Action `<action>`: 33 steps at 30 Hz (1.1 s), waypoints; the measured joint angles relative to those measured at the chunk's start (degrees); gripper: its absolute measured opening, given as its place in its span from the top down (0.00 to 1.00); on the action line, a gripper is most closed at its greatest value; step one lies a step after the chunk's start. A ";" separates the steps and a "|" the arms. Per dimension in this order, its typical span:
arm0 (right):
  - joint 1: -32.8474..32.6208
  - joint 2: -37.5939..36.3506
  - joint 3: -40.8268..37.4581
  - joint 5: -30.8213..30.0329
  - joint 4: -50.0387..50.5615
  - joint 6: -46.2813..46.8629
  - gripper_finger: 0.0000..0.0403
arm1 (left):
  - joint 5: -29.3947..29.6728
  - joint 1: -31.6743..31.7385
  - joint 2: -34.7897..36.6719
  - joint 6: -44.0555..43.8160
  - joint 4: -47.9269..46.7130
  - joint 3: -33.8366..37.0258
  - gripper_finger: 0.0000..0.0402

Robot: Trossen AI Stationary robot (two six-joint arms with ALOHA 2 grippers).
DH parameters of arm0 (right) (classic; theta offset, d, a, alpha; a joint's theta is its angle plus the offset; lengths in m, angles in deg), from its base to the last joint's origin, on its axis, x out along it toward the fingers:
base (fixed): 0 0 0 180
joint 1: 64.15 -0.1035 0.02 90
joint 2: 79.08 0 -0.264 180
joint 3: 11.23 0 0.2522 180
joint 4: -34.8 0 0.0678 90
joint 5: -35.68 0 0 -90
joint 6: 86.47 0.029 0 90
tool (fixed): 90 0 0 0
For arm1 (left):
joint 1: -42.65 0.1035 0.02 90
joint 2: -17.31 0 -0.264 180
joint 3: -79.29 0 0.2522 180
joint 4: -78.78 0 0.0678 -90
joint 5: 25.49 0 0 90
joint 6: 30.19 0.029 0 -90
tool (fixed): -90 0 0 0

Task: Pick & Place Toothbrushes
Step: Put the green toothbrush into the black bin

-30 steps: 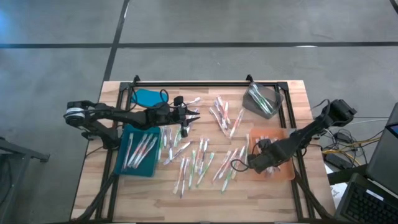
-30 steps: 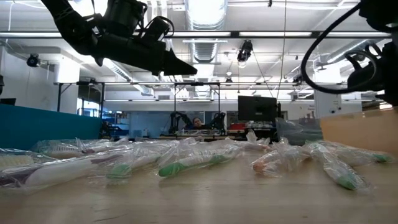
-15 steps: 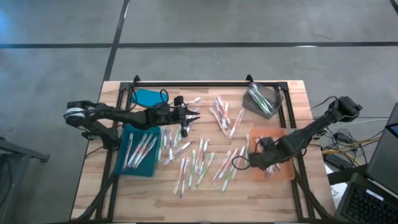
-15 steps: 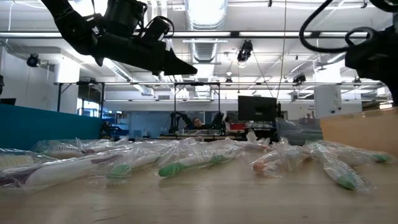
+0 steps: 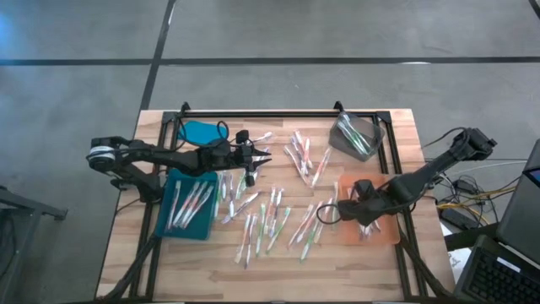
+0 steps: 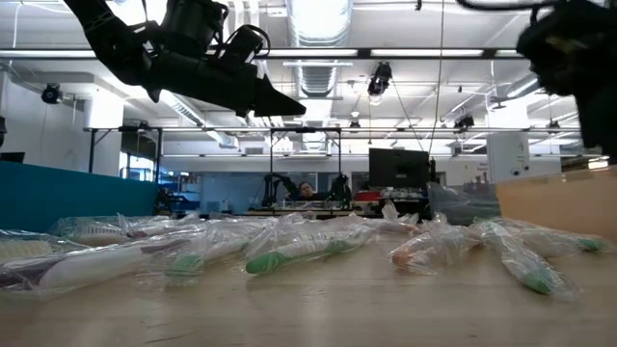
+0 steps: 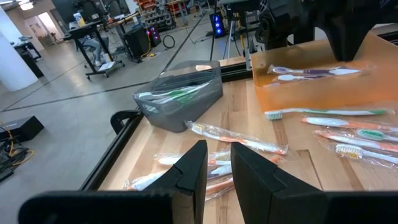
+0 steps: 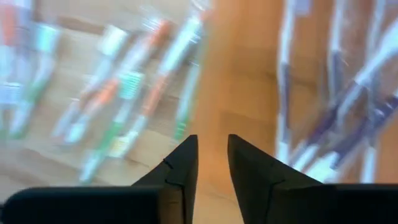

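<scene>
- Seen from above, a wooden table fills the middle of the frame, with a grey floor around it.
- Dozens of toothbrushes in clear wrappers lie scattered across the centre of the table, white with green, pink or orange parts; a smaller cluster lies higher up, right of centre.
- A teal tray at centre left holds several toothbrushes. An orange tray at centre right holds a few more, and a grey bin at upper right holds green ones.
- The left gripper reaches in from the left edge and hangs above the table just left of centre, over the upper edge of the scattered brushes. In its wrist view its two fingers stand a narrow gap apart with nothing between them.
- The right gripper comes in from the right edge and sits at the left edge of the orange tray. Its wrist view is blurred; the fingers show a narrow gap with nothing visible between them, and toothbrushes lie beneath on wood and orange tray.
- From table height, wrapped toothbrushes stretch across the lower half of the frame, the left gripper hangs at upper left, and the orange tray's wall stands at the right edge.
</scene>
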 joint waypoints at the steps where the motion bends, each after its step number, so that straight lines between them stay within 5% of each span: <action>1: 0.00 -0.32 0.62 -1.38 0.01 -0.73 0.82 | 0.00 0.00 0.00 0.00 0.00 0.00 0.81; 11: 1.23 -0.41 9.20 -13.52 0.00 -11.32 0.92 | 0.00 -0.02 0.00 0.00 -0.02 0.00 0.81; 33: 4.52 18.87 33.07 -13.72 0.93 -30.10 0.93 | -0.01 -0.02 -0.02 0.02 -0.04 0.00 0.81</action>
